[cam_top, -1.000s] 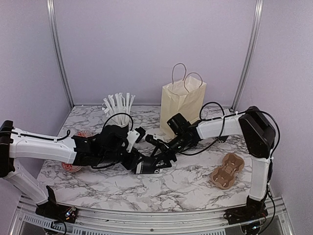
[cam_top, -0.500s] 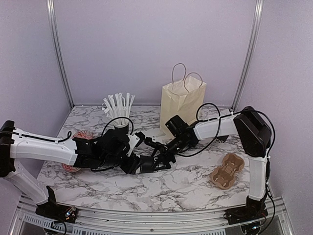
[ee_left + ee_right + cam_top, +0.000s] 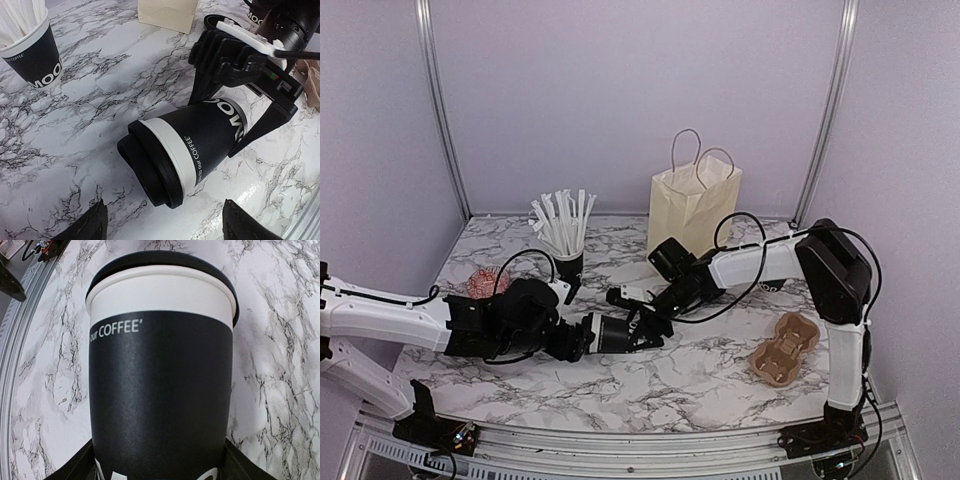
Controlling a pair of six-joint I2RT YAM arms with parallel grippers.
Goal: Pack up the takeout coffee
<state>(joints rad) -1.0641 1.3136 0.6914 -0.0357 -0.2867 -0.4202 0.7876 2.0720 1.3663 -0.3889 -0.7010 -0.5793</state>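
1. The takeout coffee [image 3: 195, 145] lies on its side, low over the marble table [image 3: 700, 385], near the middle and towards the near edge. I cannot tell whether it rests on the surface or hangs just above it.
2. In the top view its long axis runs roughly left to right. The black lid [image 3: 145, 170] points left, at my left claw. The base points right, into my right claw.
3. A white band sits just behind the lid. The rest of the body is black.
4. Legible writing on the cup:
   - "our COFFEE" in small white letters just below the band, seen from both wrists.
   - Large white letters near the base, cut off by the curve of the body; "MO" is all I can read.
5. My right claw [image 3: 215, 125] is clamped on the base end of the body. One finger [image 3: 212, 65] presses each side.
6. My left claw [image 3: 165, 220] is spread wide. Its fingertips [image 3: 92, 222] stand clear of the lid, touching nothing.
7. A like cup with white wrapped straws [image 3: 35, 55] stands upright behind the left arm, well apart from the coffee. "MOO" and "COFFEE" can be read on it.
8. A cream paper bag with handles [image 3: 692, 215] stands upright at the back of the table, behind the right arm.
9. A brown cardboard cup carrier [image 3: 785, 348] lies flat on the right side, well apart from the cup.
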